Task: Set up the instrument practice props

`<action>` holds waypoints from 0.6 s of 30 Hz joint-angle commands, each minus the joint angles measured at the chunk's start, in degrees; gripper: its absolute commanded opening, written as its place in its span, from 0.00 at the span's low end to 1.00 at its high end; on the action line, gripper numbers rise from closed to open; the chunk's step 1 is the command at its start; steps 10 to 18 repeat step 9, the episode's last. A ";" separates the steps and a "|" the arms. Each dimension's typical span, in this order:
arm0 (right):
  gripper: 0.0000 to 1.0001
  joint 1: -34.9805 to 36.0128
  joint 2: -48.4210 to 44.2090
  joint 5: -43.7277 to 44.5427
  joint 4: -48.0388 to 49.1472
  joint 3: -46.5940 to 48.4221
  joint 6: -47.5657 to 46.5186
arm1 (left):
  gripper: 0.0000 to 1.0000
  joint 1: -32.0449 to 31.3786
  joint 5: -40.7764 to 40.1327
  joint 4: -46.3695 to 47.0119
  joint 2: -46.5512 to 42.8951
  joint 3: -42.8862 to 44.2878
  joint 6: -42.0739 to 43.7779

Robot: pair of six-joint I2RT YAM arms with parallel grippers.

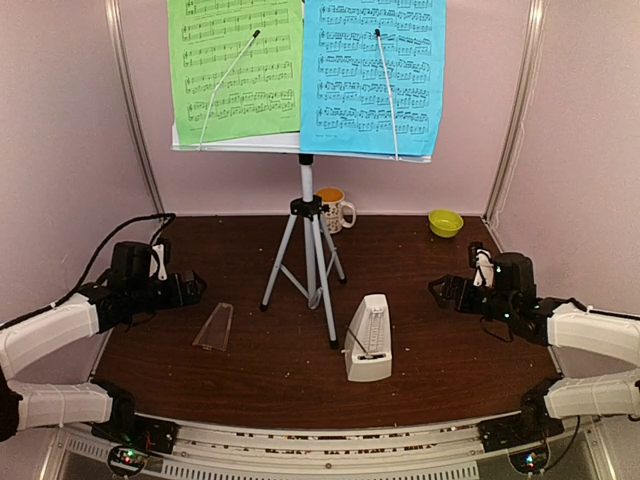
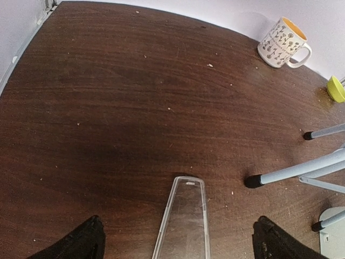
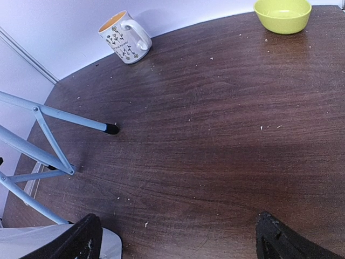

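Clear metronome cover point(image 1: 214, 327) lies flat on worktop point(image 1: 270, 385) left of tripod point(image 1: 316, 262); likely light, thin, slick plastic, so pinch gently across its long walls; left pincer point(image 1: 190, 288) and right pincer point(image 1: 440, 292) both wide, empty.

No words, numbers or brands readable in any view. Printed music staves only on green sheet point(image 1: 235, 70) and blue sheet point(image 1: 375, 75), notes too small to read, no title legible. The mug point(image 2: 283, 42) has a dark plant-like pattern, with a line of small lettering. The metronome point(image 1: 368, 340) front: nothing legible.
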 commanded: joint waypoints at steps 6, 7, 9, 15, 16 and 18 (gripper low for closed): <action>1.00 -0.42 -0.18 -1.42 5.61 -1.29 1.41 | 0.98 0.29 -1.50 2.84 1.62 0.01 -1.77; 1.00 -0.40 -0.18 -1.43 5.57 -1.23 1.40 | 0.98 0.26 -1.64 2.77 1.60 0.17 -1.84; 1.00 -0.42 -0.24 -1.58 5.56 -1.00 1.25 | 0.98 0.25 -1.80 2.56 1.55 0.53 -1.74; 1.00 -0.42 -0.24 -1.58 5.56 -1.00 1.25 | 0.98 0.25 -1.80 2.56 1.55 0.53 -1.74; 1.00 -0.42 -0.24 -1.58 5.56 -1.00 1.25 | 0.98 0.25 -1.80 2.56 1.55 0.53 -1.74; 1.00 -0.42 -0.24 -1.58 5.56 -1.00 1.25 | 0.98 0.25 -1.80 2.56 1.55 0.53 -1.74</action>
